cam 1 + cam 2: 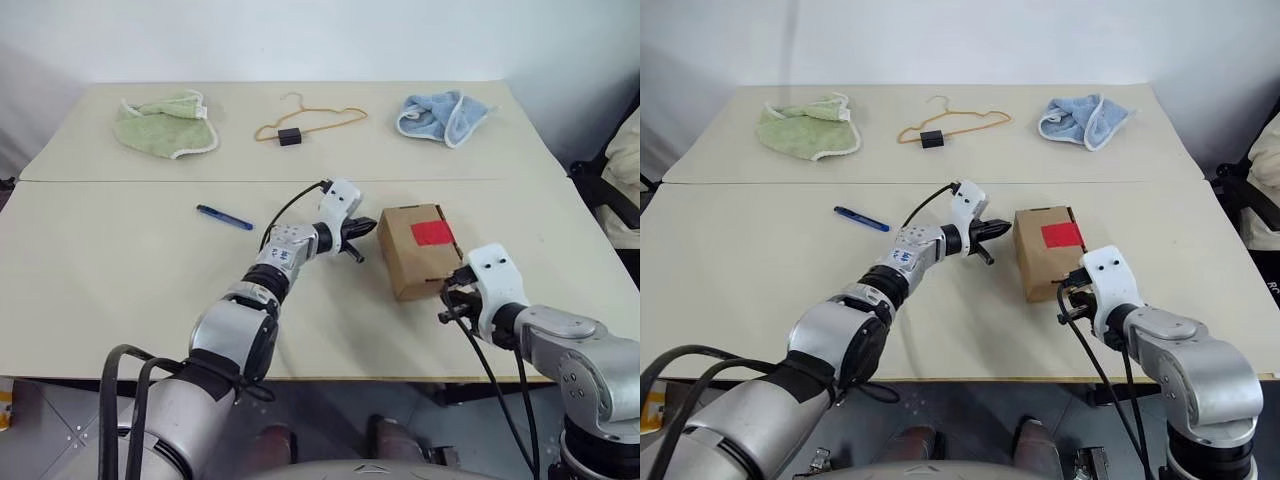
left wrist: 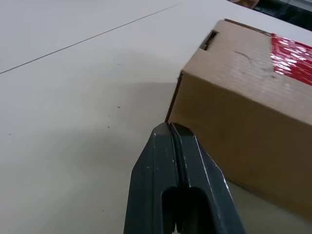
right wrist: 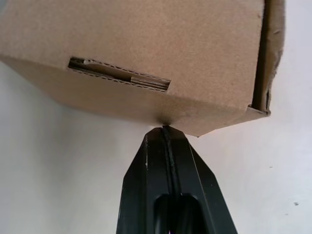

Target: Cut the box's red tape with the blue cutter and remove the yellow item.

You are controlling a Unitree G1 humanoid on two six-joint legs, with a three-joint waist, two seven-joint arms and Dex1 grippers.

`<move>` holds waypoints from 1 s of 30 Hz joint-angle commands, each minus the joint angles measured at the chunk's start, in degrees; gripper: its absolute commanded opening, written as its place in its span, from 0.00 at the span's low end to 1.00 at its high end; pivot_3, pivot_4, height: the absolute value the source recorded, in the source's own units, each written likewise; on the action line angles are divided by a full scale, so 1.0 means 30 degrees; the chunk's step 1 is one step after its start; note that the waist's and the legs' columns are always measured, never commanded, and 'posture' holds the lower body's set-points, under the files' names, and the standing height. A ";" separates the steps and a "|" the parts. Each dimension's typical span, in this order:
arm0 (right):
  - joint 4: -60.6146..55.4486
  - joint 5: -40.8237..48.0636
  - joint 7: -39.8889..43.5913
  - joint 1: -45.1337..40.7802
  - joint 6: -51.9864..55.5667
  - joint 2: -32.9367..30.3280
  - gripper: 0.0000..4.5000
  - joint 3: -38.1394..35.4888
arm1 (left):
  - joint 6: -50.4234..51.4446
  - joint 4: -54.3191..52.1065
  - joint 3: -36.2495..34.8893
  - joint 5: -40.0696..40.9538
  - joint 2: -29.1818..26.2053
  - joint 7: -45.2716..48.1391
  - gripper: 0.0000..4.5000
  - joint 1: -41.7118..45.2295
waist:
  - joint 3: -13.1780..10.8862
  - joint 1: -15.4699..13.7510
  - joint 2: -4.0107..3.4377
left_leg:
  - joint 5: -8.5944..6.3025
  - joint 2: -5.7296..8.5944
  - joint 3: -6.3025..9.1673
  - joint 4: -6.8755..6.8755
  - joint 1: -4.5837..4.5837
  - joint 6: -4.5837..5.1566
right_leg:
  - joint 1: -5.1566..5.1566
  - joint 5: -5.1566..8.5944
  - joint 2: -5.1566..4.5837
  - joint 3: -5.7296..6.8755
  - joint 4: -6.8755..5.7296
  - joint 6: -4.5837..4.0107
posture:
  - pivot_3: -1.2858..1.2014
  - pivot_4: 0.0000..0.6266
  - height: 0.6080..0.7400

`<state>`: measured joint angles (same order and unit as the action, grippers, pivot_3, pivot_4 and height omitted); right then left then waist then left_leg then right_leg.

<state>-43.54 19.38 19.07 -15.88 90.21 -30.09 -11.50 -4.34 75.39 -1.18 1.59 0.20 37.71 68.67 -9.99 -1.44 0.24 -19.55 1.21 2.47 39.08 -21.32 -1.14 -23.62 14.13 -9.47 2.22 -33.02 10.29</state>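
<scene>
The brown box (image 1: 408, 262) lies on the table to the right of centre, with the red tape (image 1: 432, 233) across its top. My left gripper (image 2: 169, 128) is shut and empty, its tip at the box's left side near the bottom edge. Shut and empty too, my right gripper (image 3: 165, 129) has its tip right at the box's near lower edge, under a slot in the cardboard. The blue cutter (image 1: 224, 216) lies flat on the table well to the left of both grippers. The yellow item is partly visible at the far left, below the table's front edge.
Along the far side of the table lie a pale green cloth (image 1: 165, 124), an orange wire hanger (image 1: 312, 119) with a black clip (image 1: 290, 137), and a light blue cloth (image 1: 443, 115). The table's front edge (image 1: 330, 377) runs beneath my arms.
</scene>
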 commanded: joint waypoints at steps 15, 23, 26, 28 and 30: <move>0.0557 0.0176 0.0382 0.1089 -0.2018 -0.1922 0.00 -0.0881 | -0.0380 -0.0456 -0.0811 -0.0257 -0.1127 -0.2910 0.00 0.0199 | -0.0003 -0.0062 0.0004 | 0.0000 -0.0004 0.0002 0.0000 0.0003 0.0000 | 0.0002 0.0000 0.0000 0.0000 -0.0002 0.0001 | 0.52 0.24 1.00; -0.1219 0.0043 -0.0413 0.1429 -0.0378 -0.0676 0.00 -0.1480 | -0.0391 0.0134 -0.1905 0.0215 0.0529 -0.3008 0.00 0.0835 | -0.0005 -0.0046 0.0008 | -0.0001 0.0001 0.0001 0.0000 -0.0006 0.0001 | 0.0001 -0.0001 0.0000 0.0002 0.0013 0.0003 | 0.52 0.24 1.00; -0.2120 -0.0109 -0.0775 0.1424 0.0429 0.0063 0.00 -0.1721 | -0.0485 0.0305 -0.1965 0.0082 0.0935 -0.2812 0.00 0.1078 | -0.0005 0.0077 0.0008 | -0.0001 -0.0001 -0.0002 -0.0003 0.0000 0.0001 | 0.0000 -0.0001 0.0000 0.0002 0.0008 0.0002 | 0.52 0.24 1.00; -0.2526 -0.0260 -0.1079 0.1470 0.0717 0.0516 0.00 -0.1810 | -0.0657 0.0420 -0.1814 -0.0200 0.1188 -0.2864 0.00 0.1229 | -0.0005 0.0055 0.0007 | 0.0000 -0.0003 -0.0001 -0.0007 0.0006 0.0000 | -0.0002 -0.0001 0.0000 0.0002 0.0001 0.0002 | 0.52 0.24 1.00; -0.2711 -0.0386 -0.1335 0.1538 0.0763 0.0762 0.00 -0.1805 | -0.0664 0.0478 -0.1803 -0.0269 0.1331 -0.2764 0.00 0.1346 | -0.0005 0.0009 0.0008 | 0.0000 -0.0002 -0.0001 -0.0005 0.0006 0.0000 | 0.0001 -0.0001 0.0000 0.0001 0.0000 0.0002 | 0.52 0.24 1.00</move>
<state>-49.17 19.04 15.86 -11.31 92.20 -28.13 -15.71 -5.10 77.31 -6.42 1.35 2.92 28.96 70.59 -10.00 -1.42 0.26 -19.55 1.20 2.47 39.06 -21.31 -1.14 -23.62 14.13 -9.47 2.23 -33.01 10.29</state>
